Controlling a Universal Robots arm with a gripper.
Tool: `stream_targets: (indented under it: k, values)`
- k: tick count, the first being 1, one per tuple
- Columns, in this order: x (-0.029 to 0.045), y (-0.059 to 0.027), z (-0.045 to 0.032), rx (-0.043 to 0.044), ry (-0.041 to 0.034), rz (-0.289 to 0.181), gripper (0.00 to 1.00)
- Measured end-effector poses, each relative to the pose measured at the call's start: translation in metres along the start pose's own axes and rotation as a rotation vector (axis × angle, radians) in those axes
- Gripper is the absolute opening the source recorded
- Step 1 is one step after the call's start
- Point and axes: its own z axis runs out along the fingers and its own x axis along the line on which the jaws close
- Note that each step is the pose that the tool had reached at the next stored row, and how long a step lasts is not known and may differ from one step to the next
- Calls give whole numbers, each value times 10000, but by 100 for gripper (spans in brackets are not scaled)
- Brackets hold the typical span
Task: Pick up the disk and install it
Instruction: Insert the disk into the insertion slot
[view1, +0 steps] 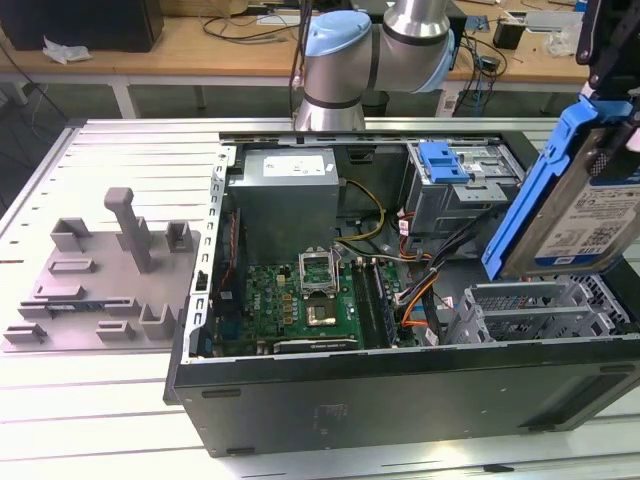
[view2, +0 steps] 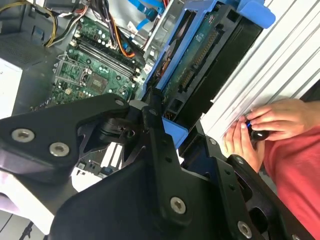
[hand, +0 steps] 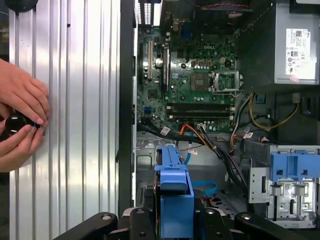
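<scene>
The disk (view1: 585, 215), a silver-grey drive with a printed label in a blue carrier, hangs tilted on edge above the open computer case (view1: 400, 390), at the exterior view's right. My gripper (view1: 612, 130) is shut on its upper part. In the second wrist view the disk (view2: 200, 65) shows its green circuit side between my black fingers (view2: 152, 125). The first wrist view has the carrier's blue edge (hand: 172, 200) clamped in my gripper (hand: 175, 222), over the empty drive cage (view1: 540, 310) at the case's near corner.
A grey fixture tray (view1: 100, 280) with upright posts lies on the slatted table at the exterior view's left. Inside the case are the motherboard (view1: 300, 300), power supply (view1: 285, 195), loose cables and a blue bracket (view1: 445, 160). A person's hands (hand: 20, 120) rest on the table beside the case.
</scene>
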Motion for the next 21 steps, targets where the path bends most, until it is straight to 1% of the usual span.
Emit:
stream_targets:
  k: [3,4,5,7,9,10,12,15,17,21]
  values:
    - [-45,-16,9,7,2,-2,37]
    - [-85,-25,18,11,2,0,37]
    - [-106,-29,24,14,17,4,37]
    - [-127,-45,41,22,101,42,37]
    - [-140,-57,49,26,136,63,37]
    - [-162,-74,57,30,183,89,37]
    - [-182,-86,64,33,231,112,37]
    - [-209,-100,91,39,352,170,37]
    - [-219,-101,101,43,382,195,37]
    - [-233,-101,139,65,386,362,37]
